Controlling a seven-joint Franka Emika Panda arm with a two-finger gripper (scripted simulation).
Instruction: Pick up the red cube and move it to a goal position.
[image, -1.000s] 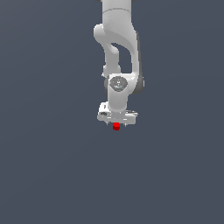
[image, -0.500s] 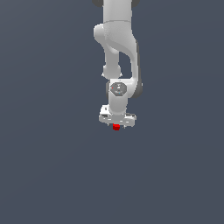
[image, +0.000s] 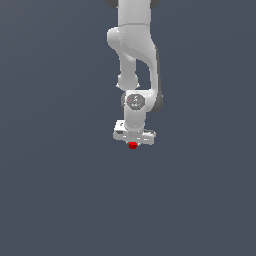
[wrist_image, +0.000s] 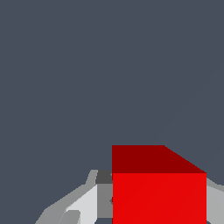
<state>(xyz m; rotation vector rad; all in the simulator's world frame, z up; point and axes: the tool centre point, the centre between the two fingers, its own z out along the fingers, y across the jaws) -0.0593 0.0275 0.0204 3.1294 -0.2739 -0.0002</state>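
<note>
Small bright red cube (image: 132, 145) pinched by white gripper (image: 133, 142), directly under its body. Fingertips hidden behind cube; the wrist view crops the cube's lower part (wrist_image: 159, 197).

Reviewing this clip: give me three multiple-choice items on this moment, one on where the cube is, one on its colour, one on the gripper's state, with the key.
1. Where is the red cube?
A. directly under the gripper, at its fingertips
B. far off toward the exterior view's left
C. on top of the arm's wrist

2. What colour are the cube's faces?
A. blue
B. red
C. green

3. What is the gripper doing?
A. open with nothing near it
B. shut with nothing in it
C. shut on the cube

Key: 1 A, the exterior view shows the cube right below the white hand. 2 B, both views show plain red faces. 3 C, the wrist view shows grey fingers against the cube's sides.
</note>
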